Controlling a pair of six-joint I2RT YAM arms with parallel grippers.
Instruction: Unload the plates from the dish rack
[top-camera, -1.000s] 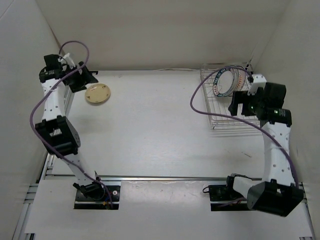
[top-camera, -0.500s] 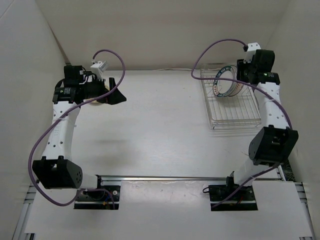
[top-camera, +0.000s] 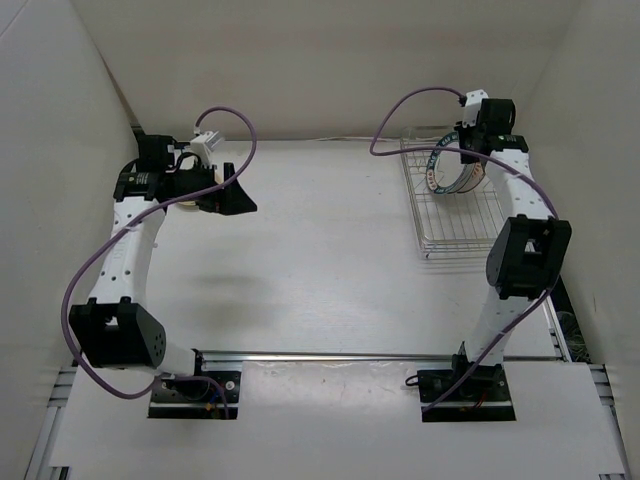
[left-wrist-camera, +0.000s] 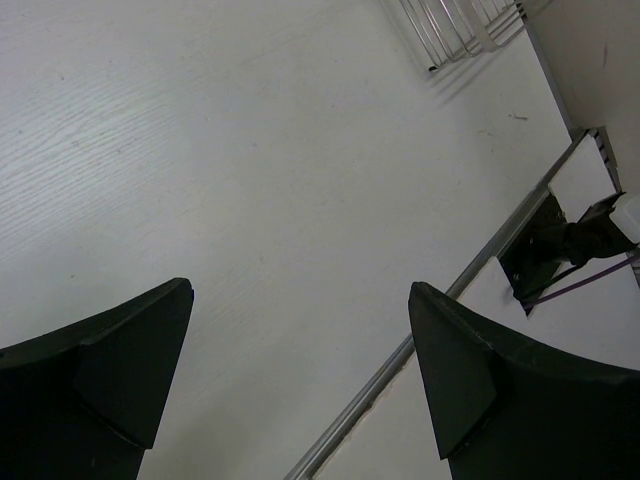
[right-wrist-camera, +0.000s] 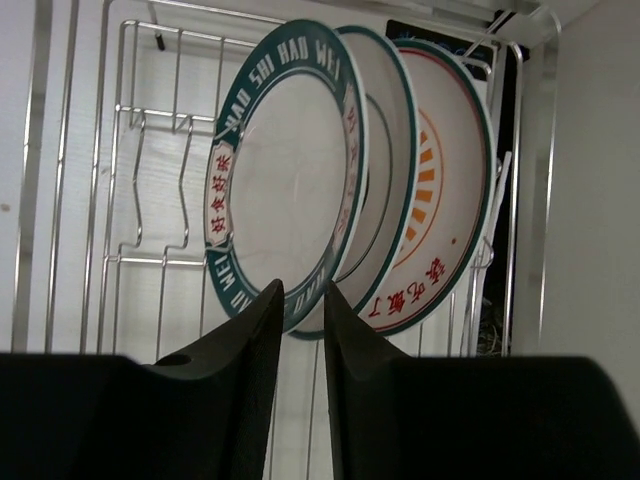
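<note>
The dish rack (top-camera: 465, 220), a silver wire rack, stands at the back right of the table. Plates stand upright in its far end (top-camera: 447, 167). In the right wrist view the front plate (right-wrist-camera: 290, 180) is white with a green lettered rim. Another green-rimmed plate (right-wrist-camera: 392, 170) stands close behind it, and one with orange marks (right-wrist-camera: 440, 220) is at the rear. My right gripper (right-wrist-camera: 302, 292) (top-camera: 466, 150) has its jaws drawn close on the front plate's lower rim. My left gripper (top-camera: 240, 187) (left-wrist-camera: 300, 290) hangs open and empty over the back left of the table.
White walls close in the table at the back and on both sides, and the right wall runs just beside the rack (right-wrist-camera: 140, 150). A metal rail (top-camera: 340, 355) crosses the near edge. The left wrist view shows a corner of the rack (left-wrist-camera: 460, 30).
My right arm has reached to the rack's far end and its jaws have narrowed onto the front plate's rim. My left gripper moved to the right, still wide open, and now covers the tan plate.
</note>
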